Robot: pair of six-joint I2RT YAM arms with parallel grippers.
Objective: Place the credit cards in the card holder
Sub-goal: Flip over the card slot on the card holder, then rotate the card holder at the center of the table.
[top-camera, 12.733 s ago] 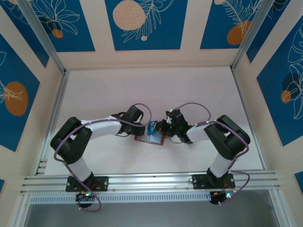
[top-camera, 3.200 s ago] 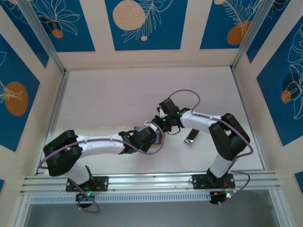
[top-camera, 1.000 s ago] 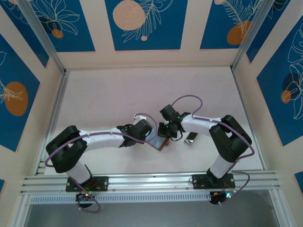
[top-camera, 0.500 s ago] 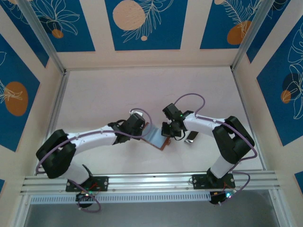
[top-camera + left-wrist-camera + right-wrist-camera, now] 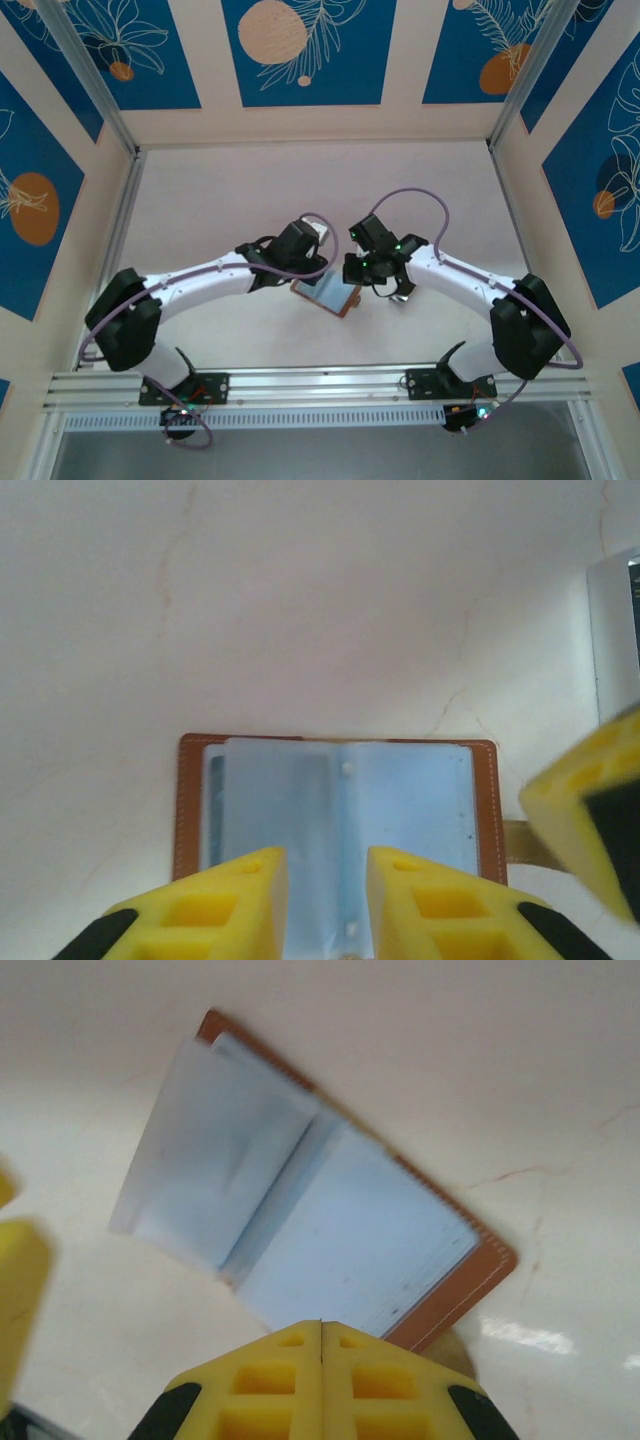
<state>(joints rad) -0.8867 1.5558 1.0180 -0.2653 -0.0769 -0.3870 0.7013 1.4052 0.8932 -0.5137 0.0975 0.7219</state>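
Top external: left gripper [image 5: 327, 870] narrowly parted, right gripper [image 5: 320, 1345] closed, both angled inward above the card holder [image 5: 328, 292].

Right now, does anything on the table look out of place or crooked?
The card holder lies open, skewed to the edges of the table. One bluish inner sleeve seems lifted rather than flat. A grey credit card lies beside it, outside the pockets. Nothing looks damaged or spilled.
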